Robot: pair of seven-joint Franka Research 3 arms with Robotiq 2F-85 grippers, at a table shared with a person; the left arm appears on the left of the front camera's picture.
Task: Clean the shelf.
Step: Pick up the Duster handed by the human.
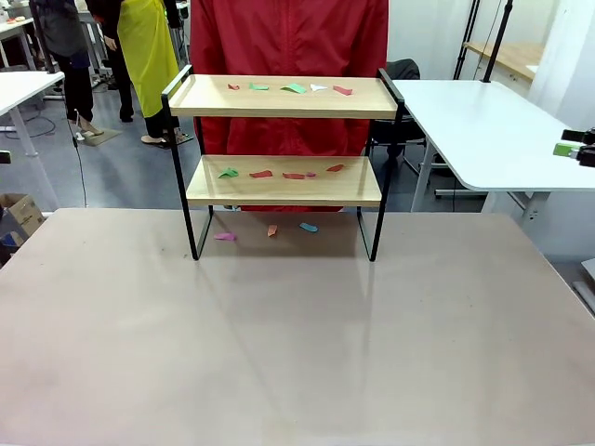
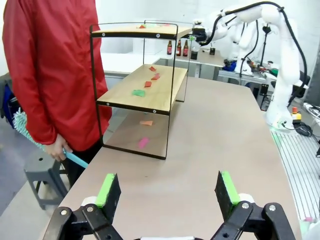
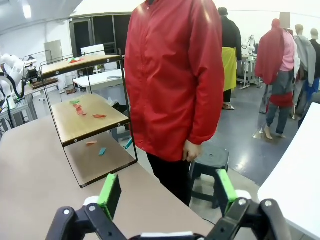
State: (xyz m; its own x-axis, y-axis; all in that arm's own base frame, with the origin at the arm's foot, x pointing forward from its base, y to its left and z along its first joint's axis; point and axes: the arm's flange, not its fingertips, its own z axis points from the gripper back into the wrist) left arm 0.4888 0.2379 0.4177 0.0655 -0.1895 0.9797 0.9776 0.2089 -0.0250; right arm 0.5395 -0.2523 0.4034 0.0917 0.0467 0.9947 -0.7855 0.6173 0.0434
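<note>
Beige table [image 1: 279, 353] bears the shelf [image 1: 284, 181], coloured scraps [image 1: 295, 88] strewn on both.

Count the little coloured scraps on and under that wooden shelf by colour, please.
Red scraps: 5
Green scraps: 3
White scrap: 1
Pink scraps: 2
Orange scrap: 1
Blue scrap: 1
Total: 13, on and under the shelf

Robotics lab, white robot arm [image 2: 289, 60], cluttered workbench [image 2: 245, 77] behind it, plain white table [image 1: 483, 130] nearby
</note>
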